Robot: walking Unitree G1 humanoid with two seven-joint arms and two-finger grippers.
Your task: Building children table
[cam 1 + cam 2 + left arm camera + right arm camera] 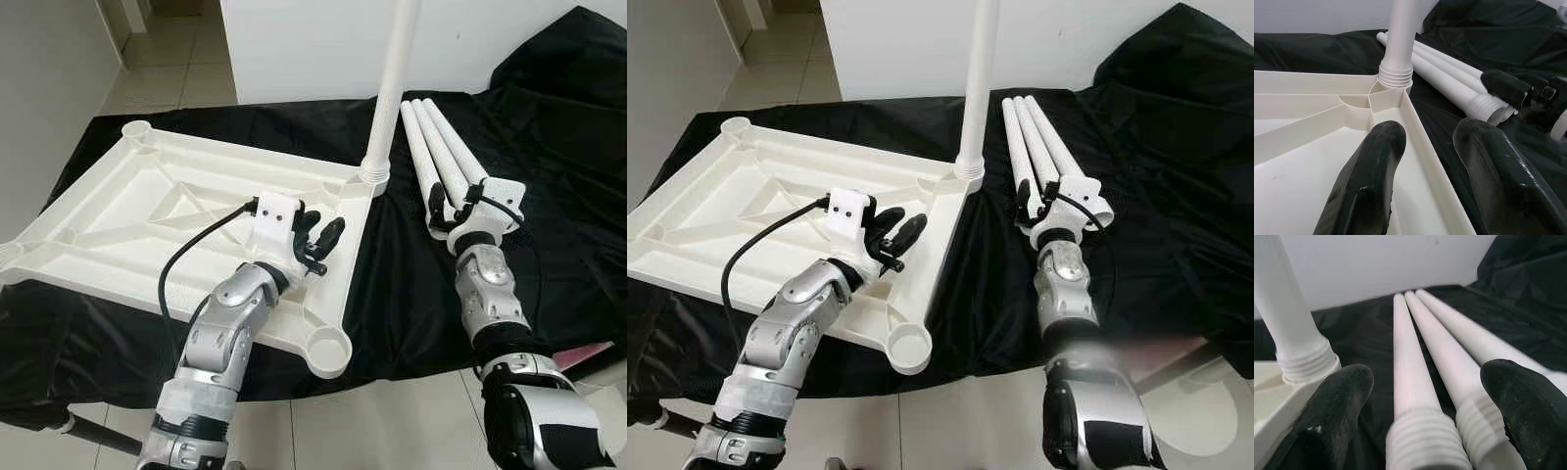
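Left gripper (321, 238), fingers spread, is held over upturned white plastic tabletop (118, 211); right gripper (1420, 431), spread wide, is placed w/ fingers astride three loose white threaded legs (441, 147).

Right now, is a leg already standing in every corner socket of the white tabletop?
No: one leg stands in a corner of the tabletop, and three loose legs lie on the black cloth.
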